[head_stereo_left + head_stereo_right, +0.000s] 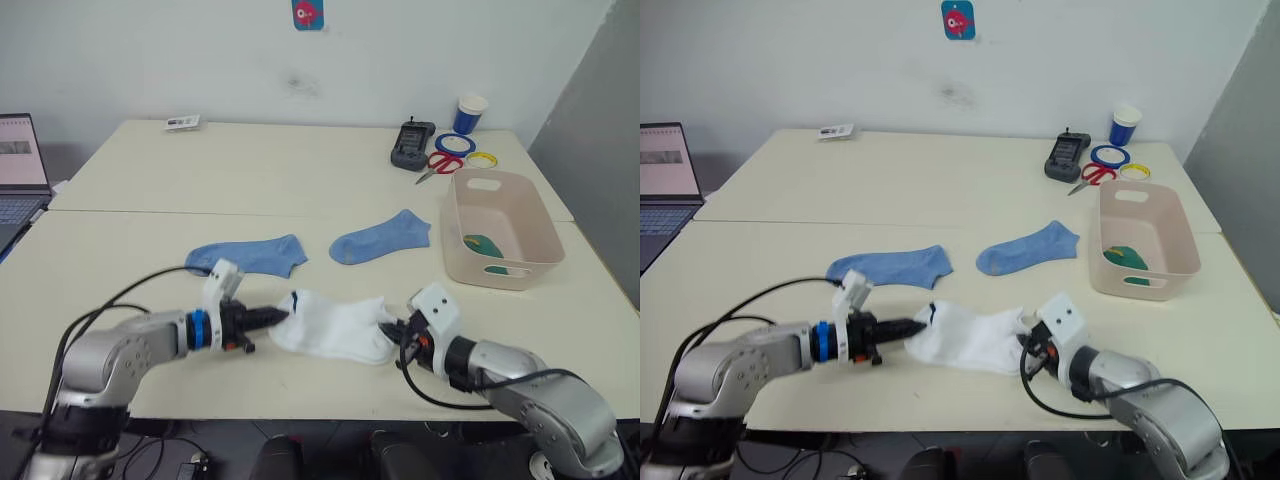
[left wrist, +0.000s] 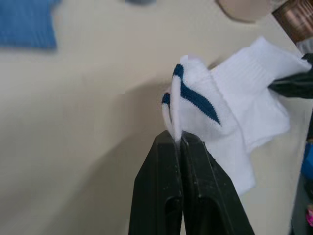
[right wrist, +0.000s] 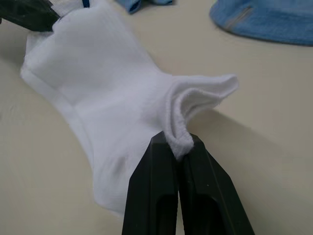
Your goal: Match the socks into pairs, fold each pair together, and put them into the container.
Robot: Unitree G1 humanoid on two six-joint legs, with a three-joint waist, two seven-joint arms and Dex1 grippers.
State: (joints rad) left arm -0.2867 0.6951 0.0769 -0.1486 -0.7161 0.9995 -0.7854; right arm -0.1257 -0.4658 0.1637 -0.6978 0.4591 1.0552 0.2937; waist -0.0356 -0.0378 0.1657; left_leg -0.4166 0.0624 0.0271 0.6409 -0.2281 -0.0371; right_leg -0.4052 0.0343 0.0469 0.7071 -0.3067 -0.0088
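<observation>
White socks (image 1: pixel 335 327) lie stacked near the bench's front edge, about midway along it, stretched between the two grippers. Left gripper (image 1: pixel 277 317) has its fingers (image 2: pixel 178 191) clenched on the cuff end, where a dark blue mark shows in the left wrist view. Right gripper (image 1: pixel 396 331) has its fingers (image 3: pixel 181 196) clenched on a raised fold of white cloth at the opposite end.

Just behind the white socks, toward the bench's middle, two light blue socks lie flat and apart from each other: one (image 1: pixel 248 255) behind the left gripper, the other (image 1: pixel 381 238) further right, near the container. Neither touches the white cloth.

Container (image 1: pixel 540 230) stands upright toward the bench's right edge, open side up, beyond the right gripper. Dark green cloth with a yellow mark (image 1: pixel 484 245) lies on its floor.

Behind the container, at the back right corner: a black device (image 1: pixel 412 146), red-handled scissors (image 1: pixel 438 164), a blue tape ring (image 1: pixel 455 144), a yellow tape ring (image 1: pixel 482 159), a blue-and-white paper cup (image 1: pixel 470 113). A small card (image 1: pixel 182 123) lies at the back left edge. A laptop (image 1: pixel 20 170) stands off the left side.

Back left half of the bench (image 1: pixel 250 175) is bare.
</observation>
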